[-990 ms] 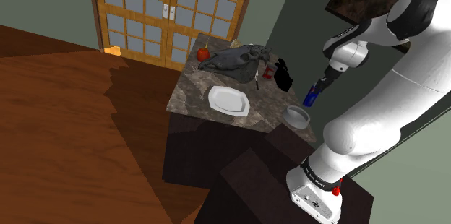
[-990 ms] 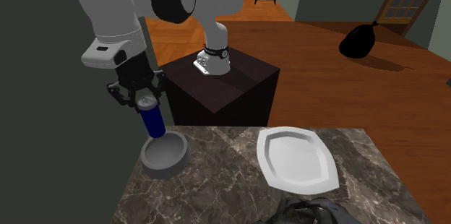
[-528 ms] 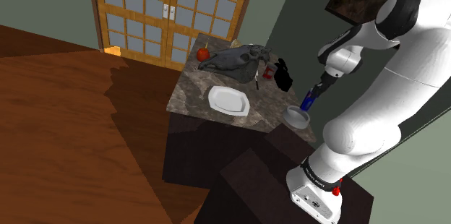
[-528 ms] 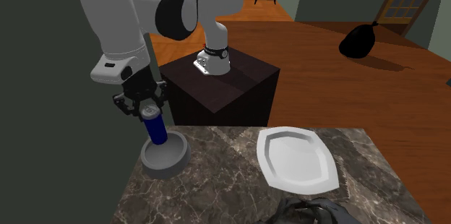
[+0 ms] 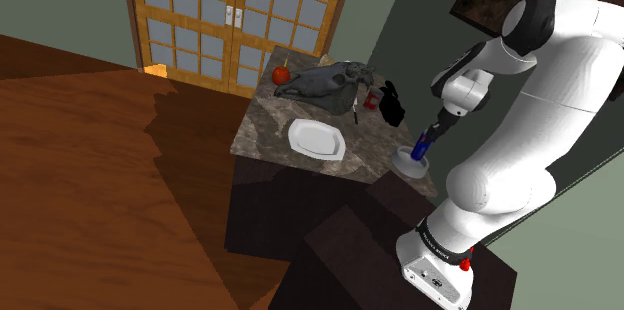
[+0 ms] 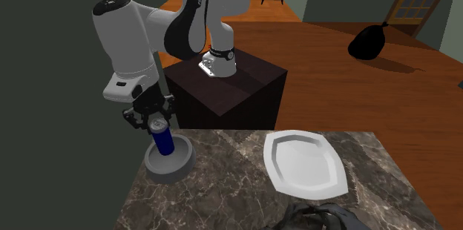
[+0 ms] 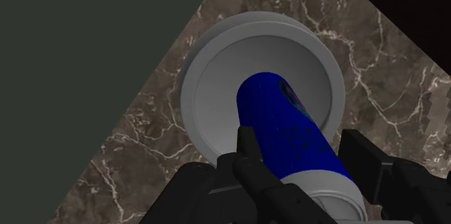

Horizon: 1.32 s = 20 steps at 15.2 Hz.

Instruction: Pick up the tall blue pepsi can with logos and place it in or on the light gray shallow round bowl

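White rounded arm [image 5: 500, 173] with dark joints, black two-fingered hand [image 6: 154, 122], red knob [image 5: 465, 264] at base.

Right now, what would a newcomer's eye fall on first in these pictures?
The bright blue can, clasped by the black fingers and tilted just over the grey bowl at a corner of the marble table. Next, the white plate, lying apart from the bowl on the same table.
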Motion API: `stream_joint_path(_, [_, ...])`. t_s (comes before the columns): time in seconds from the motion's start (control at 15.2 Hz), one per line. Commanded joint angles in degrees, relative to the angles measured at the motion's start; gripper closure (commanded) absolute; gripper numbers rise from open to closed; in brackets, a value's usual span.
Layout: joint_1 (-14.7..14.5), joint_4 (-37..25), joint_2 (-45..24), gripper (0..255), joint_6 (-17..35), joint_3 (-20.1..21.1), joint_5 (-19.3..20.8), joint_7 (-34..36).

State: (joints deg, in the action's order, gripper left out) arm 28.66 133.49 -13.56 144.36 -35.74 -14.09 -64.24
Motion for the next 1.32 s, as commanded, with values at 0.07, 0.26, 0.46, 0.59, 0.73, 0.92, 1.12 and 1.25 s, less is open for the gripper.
stream_joint_path(0.07, [0.2,-0.1,-0.6,255,0.4,0.3,-0.6,-0.4])
stream_joint_path(0.26, [0.2,-0.1,-0.6,255,0.4,0.3,-0.6,-0.4])
stream_joint_path(0.46, [0.2,-0.1,-0.6,0,0.4,0.3,-0.6,-0.4])
stream_joint_path(0.59, [0.2,-0.1,-0.6,0,0.4,0.3,-0.6,-0.4])
stream_joint_path(0.73, [0.2,-0.1,-0.6,0,0.4,0.3,-0.6,-0.4])
stream_joint_path(0.92, [-1.3,-0.4,3.2,0,-2.8,-1.7,3.5,2.5])
stream_joint_path(1.12, [-2.1,-0.9,6.5,0,-5.8,-2.8,7.0,4.9])
stream_joint_path(1.25, [-2.1,-0.9,6.5,0,-5.8,-2.8,7.0,5.0])
